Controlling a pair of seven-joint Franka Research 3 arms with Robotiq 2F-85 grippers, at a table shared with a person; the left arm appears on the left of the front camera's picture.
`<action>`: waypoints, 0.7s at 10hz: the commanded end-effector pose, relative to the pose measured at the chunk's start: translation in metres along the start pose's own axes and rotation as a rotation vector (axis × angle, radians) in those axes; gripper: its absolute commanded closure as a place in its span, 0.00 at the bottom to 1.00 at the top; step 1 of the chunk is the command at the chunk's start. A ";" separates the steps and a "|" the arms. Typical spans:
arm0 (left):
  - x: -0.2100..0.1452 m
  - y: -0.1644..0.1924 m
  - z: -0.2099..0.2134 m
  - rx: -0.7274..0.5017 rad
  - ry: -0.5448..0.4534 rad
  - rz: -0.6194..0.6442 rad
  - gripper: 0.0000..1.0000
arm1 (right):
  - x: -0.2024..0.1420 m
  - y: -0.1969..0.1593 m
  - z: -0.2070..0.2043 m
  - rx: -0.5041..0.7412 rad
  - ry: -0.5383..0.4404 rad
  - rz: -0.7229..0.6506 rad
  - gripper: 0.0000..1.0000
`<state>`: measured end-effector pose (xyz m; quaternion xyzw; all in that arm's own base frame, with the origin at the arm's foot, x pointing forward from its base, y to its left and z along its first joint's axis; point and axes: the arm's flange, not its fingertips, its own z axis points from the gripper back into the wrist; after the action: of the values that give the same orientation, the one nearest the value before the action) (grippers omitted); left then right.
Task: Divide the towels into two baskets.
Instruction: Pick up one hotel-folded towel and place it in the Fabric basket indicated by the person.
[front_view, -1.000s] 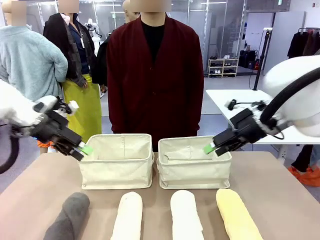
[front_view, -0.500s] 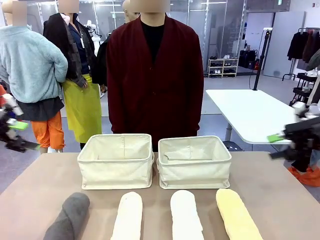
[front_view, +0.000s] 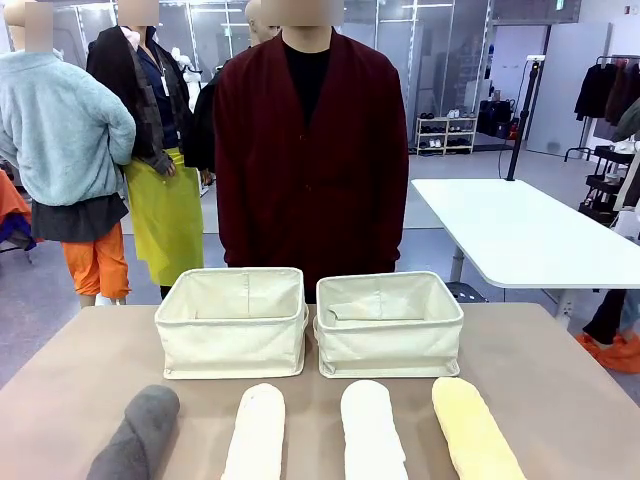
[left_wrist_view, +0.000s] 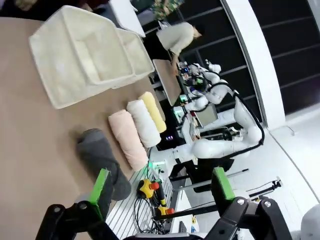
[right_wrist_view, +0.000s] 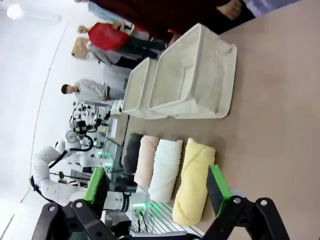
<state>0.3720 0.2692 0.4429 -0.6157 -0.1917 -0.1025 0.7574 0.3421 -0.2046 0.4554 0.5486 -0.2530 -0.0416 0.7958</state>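
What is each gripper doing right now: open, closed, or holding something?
Left gripper: open, holding nothing.
Right gripper: open, holding nothing.

On the bench (front_view: 560, 400), left basket (front_view: 232, 340) and right basket (front_view: 390, 345) stand side by side; towels (front_view: 370, 435) lie in a row before them; person (front_view: 310, 150) stands behind.

Dark grey towel (front_view: 135, 436); cream towel (front_view: 255, 432); white towel (front_view: 372, 432); pale yellow towel (front_view: 474, 430). Plain cream baskets (front_view: 232, 350); tan table (front_view: 560, 385).

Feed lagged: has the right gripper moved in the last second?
Yes. The right gripper has withdrawn rightward, away from the right basket.
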 end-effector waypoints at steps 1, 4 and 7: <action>0.006 0.004 0.005 0.031 -0.046 0.051 0.00 | -0.003 0.016 -0.008 0.000 -0.056 -0.001 0.00; 0.000 0.000 0.000 0.000 0.000 0.000 0.00 | 0.000 0.000 0.000 0.000 0.000 0.000 0.00; 0.000 0.000 0.000 0.000 0.000 0.000 0.00 | 0.000 0.000 0.000 0.000 0.000 0.000 0.00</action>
<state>0.3773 0.2670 0.4390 -0.6154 -0.1860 -0.1001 0.7594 0.3443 -0.2048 0.4532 0.5487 -0.2527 -0.0467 0.7955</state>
